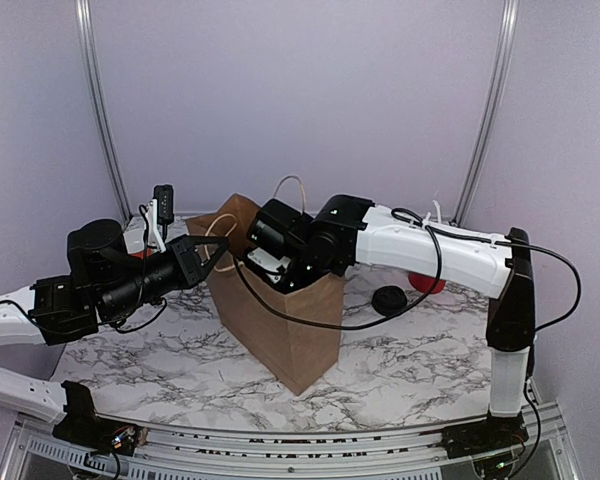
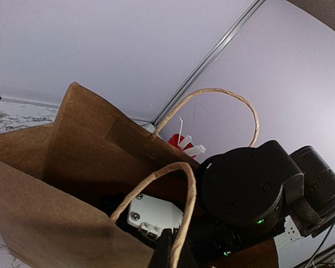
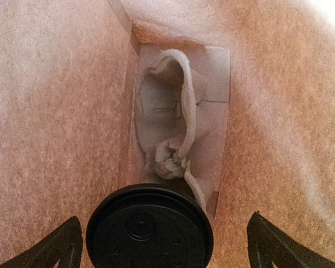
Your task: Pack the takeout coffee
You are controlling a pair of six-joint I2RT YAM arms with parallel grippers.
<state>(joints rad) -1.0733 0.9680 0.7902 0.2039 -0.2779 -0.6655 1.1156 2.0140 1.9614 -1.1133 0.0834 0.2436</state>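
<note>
The takeout coffee (image 3: pixel 149 229) is inside the brown paper bag (image 1: pixel 290 320), its black lid showing at 6 o'clock in the right wrist view. The right gripper (image 3: pixel 163 216) reaches into the bag, fingers spread to either side of the lid and not touching it. The left gripper (image 1: pixel 212 256), at 9 o'clock of the bag, pinches the near handle (image 2: pixel 181 206). Packing looks nearly done. Whether the cup stands on the bag floor cannot be told. Withdrawing both arms seems left.

Right claw (image 3: pixel 164 245) hangs downward, jaws spread; left claw (image 1: pixel 215 255) reaches rightward, grip unclear.
</note>
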